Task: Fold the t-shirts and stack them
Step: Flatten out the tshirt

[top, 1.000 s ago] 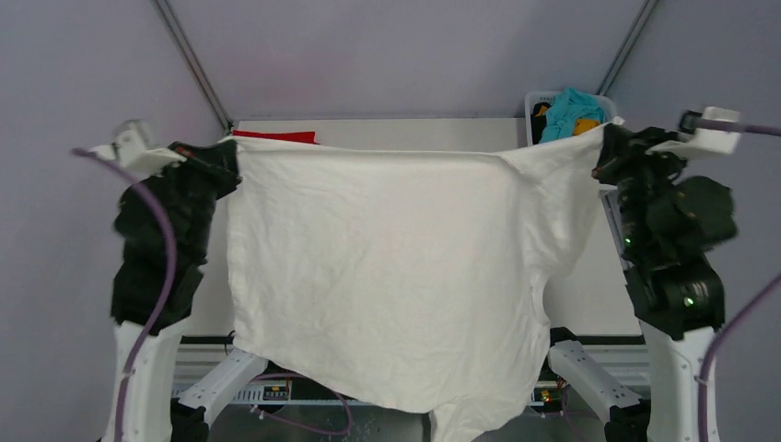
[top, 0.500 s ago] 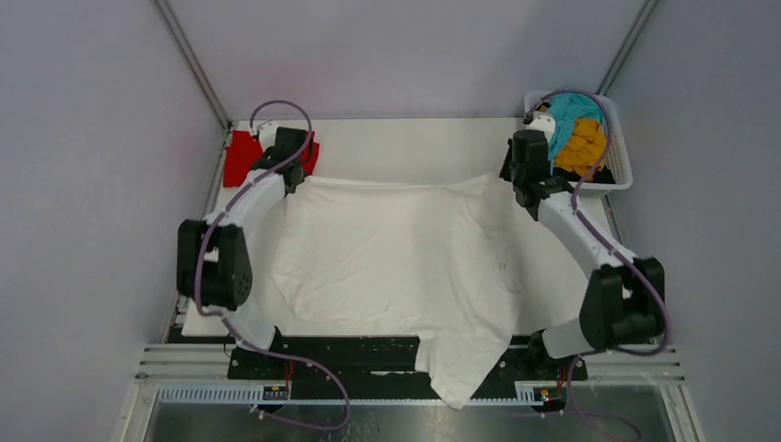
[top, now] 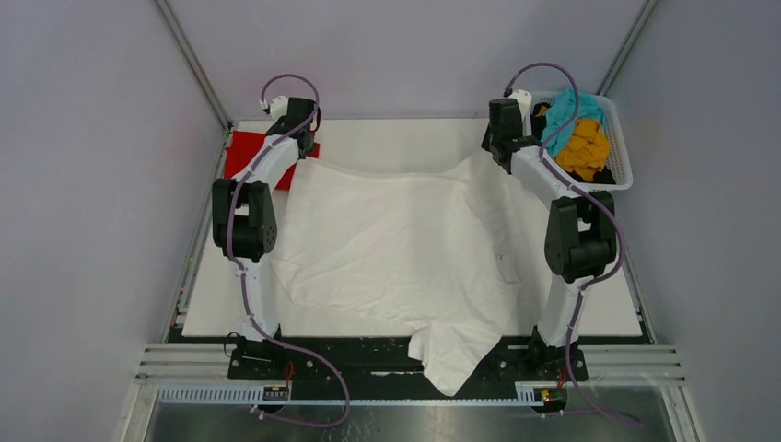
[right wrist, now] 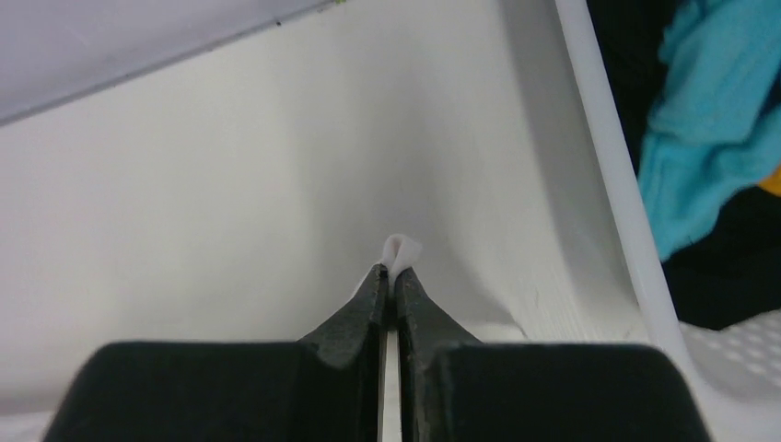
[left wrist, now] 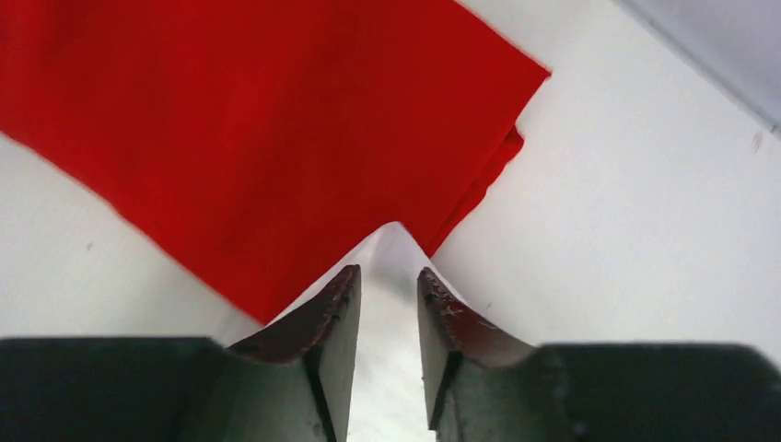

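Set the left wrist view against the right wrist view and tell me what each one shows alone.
Left wrist only: the folded red t-shirt beyond the left gripper, whose jaws stand parted around a white corner. Right wrist only: the basket holding a teal t-shirt, and the right gripper shut on a pinch of cloth. Both: the white t-shirt and the white table.
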`<action>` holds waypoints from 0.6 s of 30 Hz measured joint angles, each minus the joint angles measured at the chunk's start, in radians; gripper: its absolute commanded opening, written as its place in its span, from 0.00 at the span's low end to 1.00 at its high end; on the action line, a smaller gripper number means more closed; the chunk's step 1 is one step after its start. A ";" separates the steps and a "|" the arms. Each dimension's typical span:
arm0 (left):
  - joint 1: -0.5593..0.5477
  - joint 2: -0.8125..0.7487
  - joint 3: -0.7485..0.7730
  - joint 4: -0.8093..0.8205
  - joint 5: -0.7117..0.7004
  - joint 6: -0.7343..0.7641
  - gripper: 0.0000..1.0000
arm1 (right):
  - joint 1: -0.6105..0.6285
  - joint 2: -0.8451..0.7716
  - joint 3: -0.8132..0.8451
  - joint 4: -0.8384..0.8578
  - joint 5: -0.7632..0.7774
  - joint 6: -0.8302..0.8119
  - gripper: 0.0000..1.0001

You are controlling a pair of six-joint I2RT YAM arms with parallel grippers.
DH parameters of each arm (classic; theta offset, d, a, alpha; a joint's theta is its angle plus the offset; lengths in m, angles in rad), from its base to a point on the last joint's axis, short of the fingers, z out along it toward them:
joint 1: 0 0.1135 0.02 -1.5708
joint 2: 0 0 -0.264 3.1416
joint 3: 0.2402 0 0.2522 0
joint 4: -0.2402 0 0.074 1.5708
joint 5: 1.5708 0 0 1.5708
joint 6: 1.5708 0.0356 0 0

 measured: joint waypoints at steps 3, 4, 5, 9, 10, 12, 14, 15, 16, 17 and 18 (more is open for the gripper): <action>0.013 0.086 0.123 -0.043 0.000 -0.018 0.75 | -0.006 0.122 0.191 -0.109 0.000 0.033 0.68; 0.018 0.107 0.155 -0.061 0.004 -0.024 0.87 | -0.009 0.154 0.241 -0.142 -0.006 0.048 0.80; 0.020 0.117 0.171 -0.072 0.008 -0.027 0.93 | -0.015 0.189 0.297 -0.177 -0.015 0.052 0.92; 0.026 0.100 0.163 -0.102 0.035 -0.038 0.99 | -0.035 0.204 0.322 -0.252 -0.060 0.082 0.99; 0.026 0.079 0.138 -0.100 0.047 -0.040 0.99 | -0.040 0.203 0.320 -0.259 -0.077 0.087 0.99; 0.025 0.008 0.060 -0.095 0.082 -0.041 0.99 | -0.047 0.186 0.289 -0.262 -0.126 0.103 1.00; 0.020 -0.074 -0.020 -0.092 0.114 -0.043 0.99 | -0.051 0.156 0.235 -0.262 -0.176 0.125 0.99; 0.016 -0.122 -0.064 -0.083 0.129 -0.044 0.99 | -0.051 0.134 0.194 -0.254 -0.215 0.142 0.99; 0.009 -0.165 -0.101 -0.079 0.141 -0.044 0.99 | -0.051 0.114 0.155 -0.248 -0.253 0.161 0.99; 0.000 -0.209 -0.138 -0.075 0.154 -0.045 0.99 | -0.050 0.097 0.121 -0.245 -0.282 0.181 1.00; -0.012 -0.247 -0.169 -0.069 0.168 -0.044 0.99 | -0.050 0.085 0.087 -0.237 -0.320 0.203 1.00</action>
